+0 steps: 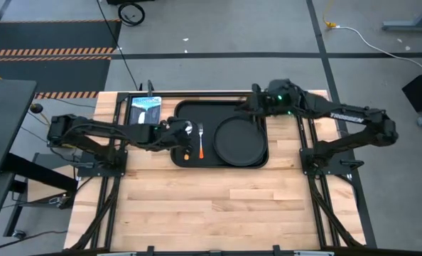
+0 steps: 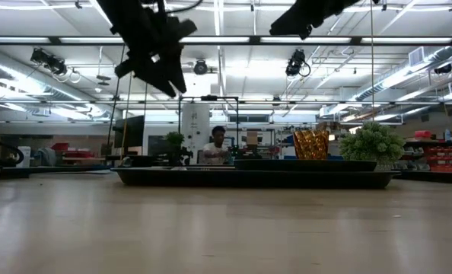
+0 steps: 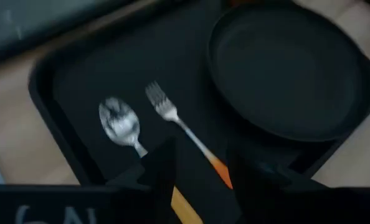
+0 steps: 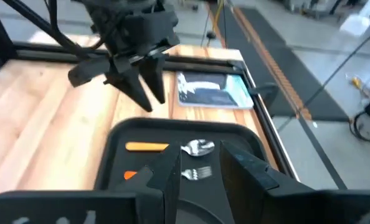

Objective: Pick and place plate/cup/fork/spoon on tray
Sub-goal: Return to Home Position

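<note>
The black tray (image 1: 184, 158) lies at the table's middle far side. The round plate (image 1: 239, 140) rests flat on its right half. The fork (image 1: 200, 140) and the spoon (image 3: 119, 121) lie side by side on its left half, heads toward the far edge. The amber cup (image 2: 311, 144) stands upright at the tray's far right; in the high view the right arm hides it. My left gripper (image 3: 200, 168) hovers open and empty over the spoon and fork handles. My right gripper (image 4: 197, 168) is open and empty, high above the tray's far edge (image 1: 245, 108).
A small green plant (image 2: 372, 143) stands to the right of the cup. A blue-edged flat packet (image 1: 145, 110) lies on the table left of the tray. The near half of the wooden table (image 1: 211, 206) is bare. A person sits in the room far behind the table (image 2: 218, 144).
</note>
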